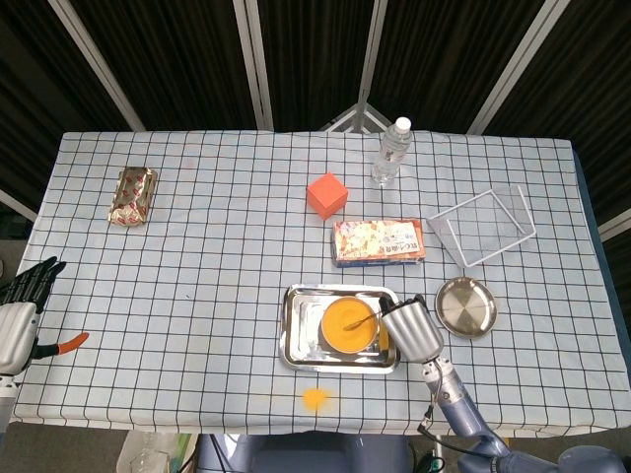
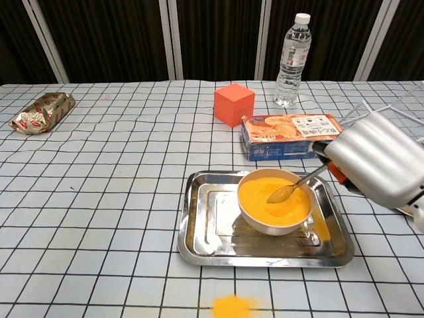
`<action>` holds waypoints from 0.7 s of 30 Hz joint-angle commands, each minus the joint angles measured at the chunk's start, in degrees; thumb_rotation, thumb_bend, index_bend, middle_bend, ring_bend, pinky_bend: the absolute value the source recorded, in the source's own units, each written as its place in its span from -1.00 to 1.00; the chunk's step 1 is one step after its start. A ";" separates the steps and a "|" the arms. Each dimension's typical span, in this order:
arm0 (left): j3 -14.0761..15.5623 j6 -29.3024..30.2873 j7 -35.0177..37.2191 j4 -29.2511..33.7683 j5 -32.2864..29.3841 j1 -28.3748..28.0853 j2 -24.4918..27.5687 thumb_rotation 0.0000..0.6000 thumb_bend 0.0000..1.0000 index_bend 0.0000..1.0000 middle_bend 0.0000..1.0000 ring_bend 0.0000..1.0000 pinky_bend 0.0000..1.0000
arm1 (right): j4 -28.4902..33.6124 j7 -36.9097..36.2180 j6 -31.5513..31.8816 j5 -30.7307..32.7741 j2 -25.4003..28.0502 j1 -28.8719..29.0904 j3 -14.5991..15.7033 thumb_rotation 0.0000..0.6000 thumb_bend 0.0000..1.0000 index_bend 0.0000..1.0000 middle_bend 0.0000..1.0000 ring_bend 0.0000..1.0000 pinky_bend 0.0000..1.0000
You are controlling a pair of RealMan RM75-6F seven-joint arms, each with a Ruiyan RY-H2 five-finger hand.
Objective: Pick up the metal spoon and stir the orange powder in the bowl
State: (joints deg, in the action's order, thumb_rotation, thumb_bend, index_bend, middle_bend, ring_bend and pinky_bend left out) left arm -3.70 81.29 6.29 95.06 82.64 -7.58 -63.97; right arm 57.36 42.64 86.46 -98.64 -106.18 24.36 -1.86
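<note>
My right robot hand (image 2: 379, 167) is clenched around the handle of the metal spoon (image 2: 291, 187), whose scoop sits in the orange powder (image 2: 274, 199) near the right side of the bowl (image 2: 273, 224), with the handle slanting up and to the right into my grip. The bowl stands in the right half of a steel tray (image 2: 202, 225) on the checked desk (image 2: 99, 199), and I can see orange dust streaked along the tray's right inner edge. From the head view I see my right robot hand (image 1: 412, 331) just beside the tray's right end, above the desk. My left robot hand (image 1: 22, 298) hangs off the left edge of the desk, fingers spread and grasping nothing. A small heap of spilled powder (image 2: 232, 307) lies on the cloth just in front of the tray. Behind the tray I see a printed food box (image 2: 289, 135), an orange cube (image 2: 234, 104) and a water bottle (image 2: 292, 61). A foil snack packet (image 2: 41, 112) lies far left. To the right, the head view shows a round metal plate (image 1: 465, 306) and a wire rack (image 1: 481, 225).
</note>
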 commanded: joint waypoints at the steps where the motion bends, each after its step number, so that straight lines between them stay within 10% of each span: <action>1: 0.01 -0.01 0.01 -0.01 0.00 0.00 0.00 1.00 -1.00 -1.00 -1.00 -1.00 -1.00 | 0.61 0.17 0.17 -0.28 0.32 -0.11 0.04 1.00 0.49 0.66 1.00 1.00 0.95; 21: 0.06 0.22 -0.01 -0.12 0.31 0.05 -0.04 1.00 -1.00 -1.00 -1.00 -1.00 -1.00 | 3.68 1.98 0.49 -1.39 2.12 -1.29 0.47 1.00 0.49 0.66 1.00 1.00 0.95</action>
State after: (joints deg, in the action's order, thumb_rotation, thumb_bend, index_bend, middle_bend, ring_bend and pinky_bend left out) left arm -3.64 81.52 6.28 94.94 82.95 -7.53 -64.01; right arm 61.08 44.63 86.98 -100.02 -104.06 23.10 -1.42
